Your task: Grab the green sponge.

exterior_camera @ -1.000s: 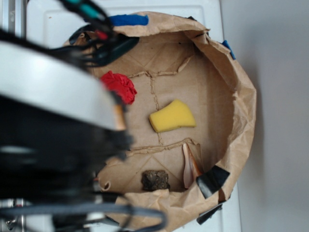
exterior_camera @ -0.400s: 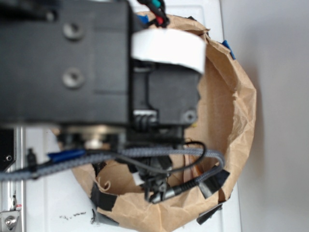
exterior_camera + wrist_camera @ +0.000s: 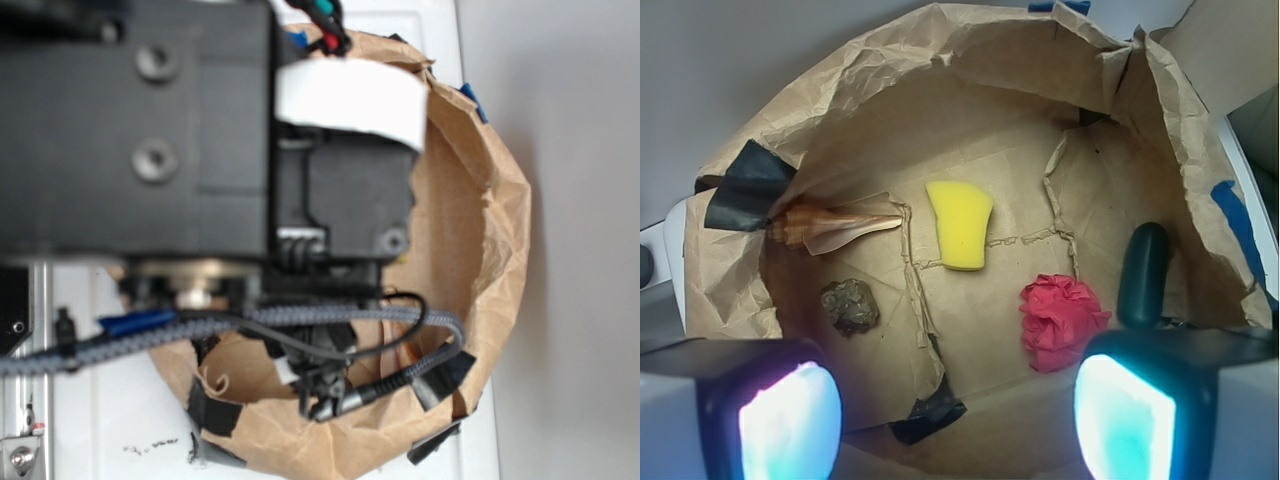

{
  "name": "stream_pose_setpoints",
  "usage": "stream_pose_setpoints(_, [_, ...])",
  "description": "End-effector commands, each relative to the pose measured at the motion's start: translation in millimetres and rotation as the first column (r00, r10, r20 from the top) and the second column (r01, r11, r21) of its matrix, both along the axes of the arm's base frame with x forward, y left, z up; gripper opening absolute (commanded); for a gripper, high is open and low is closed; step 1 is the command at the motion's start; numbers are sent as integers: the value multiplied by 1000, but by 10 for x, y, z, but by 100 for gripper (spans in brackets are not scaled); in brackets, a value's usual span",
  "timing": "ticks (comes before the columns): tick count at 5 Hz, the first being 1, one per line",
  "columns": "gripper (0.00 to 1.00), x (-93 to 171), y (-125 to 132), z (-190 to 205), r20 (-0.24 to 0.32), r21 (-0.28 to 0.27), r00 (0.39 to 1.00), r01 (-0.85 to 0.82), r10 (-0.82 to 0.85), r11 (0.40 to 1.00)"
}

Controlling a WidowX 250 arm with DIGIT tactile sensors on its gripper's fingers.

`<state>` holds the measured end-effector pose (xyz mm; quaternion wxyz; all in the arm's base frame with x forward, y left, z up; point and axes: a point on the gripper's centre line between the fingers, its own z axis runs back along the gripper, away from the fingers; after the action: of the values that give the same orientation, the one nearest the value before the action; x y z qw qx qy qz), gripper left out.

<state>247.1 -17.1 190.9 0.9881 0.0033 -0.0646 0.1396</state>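
No readable text, brand, number or sign appears in either view. The blank white rectangular label [image 3: 350, 103] on the black robot arm housing [image 3: 140, 130], in the upper part of the exterior view, carries no print. The small dark specks [image 3: 150, 447] on the white worktop [image 3: 110, 420] at lower left form no legible characters.
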Motion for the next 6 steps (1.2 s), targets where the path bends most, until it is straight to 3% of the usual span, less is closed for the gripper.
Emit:
stream_pose_setpoints(1, [100,452,275,-452,47,54,999,-29,26,998])
stream_pose_setpoints(2, [100,545,452,-553,71,-2,997,2,-2,1000])
stream_pose_setpoints(6, [100,315,571,-949,50,57,997,49,-52,997])
